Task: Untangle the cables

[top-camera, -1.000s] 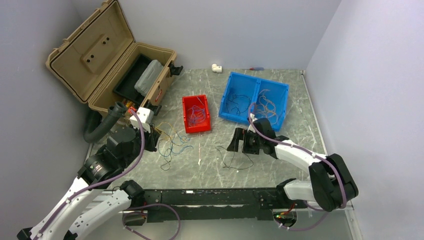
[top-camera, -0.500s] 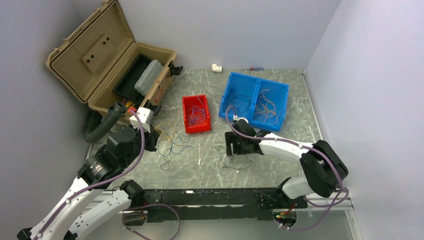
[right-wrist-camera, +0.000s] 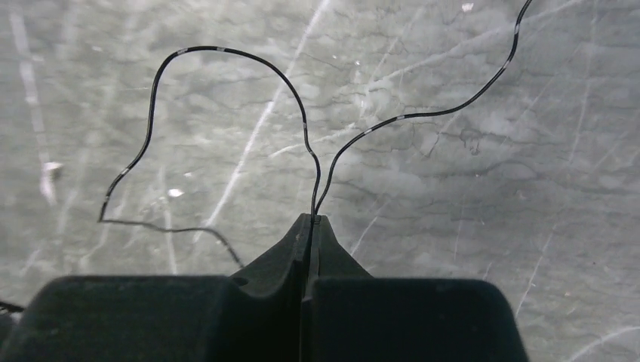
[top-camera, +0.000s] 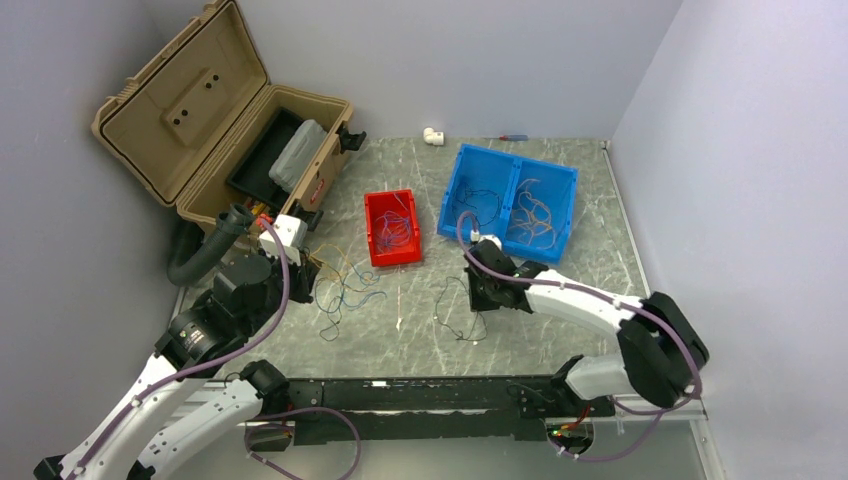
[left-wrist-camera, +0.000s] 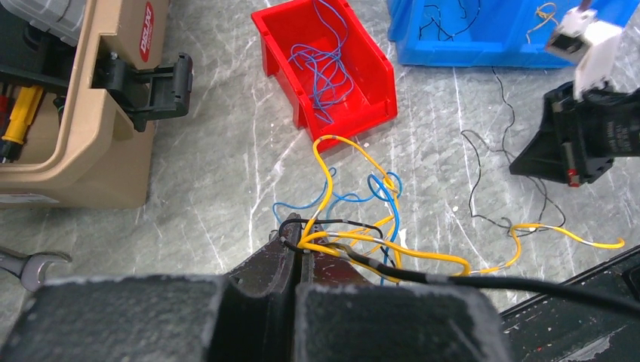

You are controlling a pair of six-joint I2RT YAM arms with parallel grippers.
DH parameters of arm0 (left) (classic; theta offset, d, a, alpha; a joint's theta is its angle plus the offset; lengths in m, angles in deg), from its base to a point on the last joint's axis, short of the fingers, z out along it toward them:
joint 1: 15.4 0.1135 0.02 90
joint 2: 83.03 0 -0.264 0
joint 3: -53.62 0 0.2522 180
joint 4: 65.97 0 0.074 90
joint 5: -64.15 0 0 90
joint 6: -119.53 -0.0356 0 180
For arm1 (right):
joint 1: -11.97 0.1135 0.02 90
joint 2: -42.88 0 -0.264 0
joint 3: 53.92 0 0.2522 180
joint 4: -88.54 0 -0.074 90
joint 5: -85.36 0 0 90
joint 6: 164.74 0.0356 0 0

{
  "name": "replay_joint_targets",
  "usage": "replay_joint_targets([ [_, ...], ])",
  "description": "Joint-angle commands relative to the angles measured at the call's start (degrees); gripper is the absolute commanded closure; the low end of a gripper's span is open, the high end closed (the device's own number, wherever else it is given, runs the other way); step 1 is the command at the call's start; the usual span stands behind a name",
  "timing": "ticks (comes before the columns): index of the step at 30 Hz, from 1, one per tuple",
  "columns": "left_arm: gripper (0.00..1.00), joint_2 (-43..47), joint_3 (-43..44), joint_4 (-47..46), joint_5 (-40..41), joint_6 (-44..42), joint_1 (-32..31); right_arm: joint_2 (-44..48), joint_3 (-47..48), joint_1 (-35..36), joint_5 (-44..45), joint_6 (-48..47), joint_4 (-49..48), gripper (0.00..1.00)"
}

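The black cable [right-wrist-camera: 302, 136] lies on the bench [top-camera: 595, 235] at the centre of the top view, right of the tangle of cables [top-camera: 345, 285] with its yellow, blue and black strands; whether it is linked to that tangle I cannot tell. The right pincer [right-wrist-camera: 311, 222], wide a second ago, has snapped shut on two runs of the black cable. The left pincer [left-wrist-camera: 296, 245] is clamped on the tangle's near end, below the red bin [top-camera: 369, 222] that holds blue cables [top-camera: 393, 232]. With both sides anchored, I judge the black strand ready to be drawn clear.
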Motion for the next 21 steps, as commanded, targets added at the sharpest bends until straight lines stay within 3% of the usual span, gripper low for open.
replay_joint_targets([
  [1, 1.00, 0.35, 2.32, -0.54, 0.73, -1.09, 0.09, 7.50, 3.71, -0.03, -1.18, 0.84, 1.47, 1.00],
  [10, 1.00, 0.18, 2.50, -0.62, 0.40, -1.14, 0.13, 13.64, 13.55, -5.39, -8.14, -1.39, 3.27, 1.00],
  [17, 1.00, -0.03, 2.77, -0.38, 0.38, -1.29, 0.07, 9.58, 22.65, -16.32, -24.73, -2.23, -0.79, 1.00],
  [21, 1.00, 0.19, 2.95, 0.08, 0.57, -1.20, 0.14, 6.00, 29.20, -17.99, -28.01, -1.45, -0.81, 1.00],
])
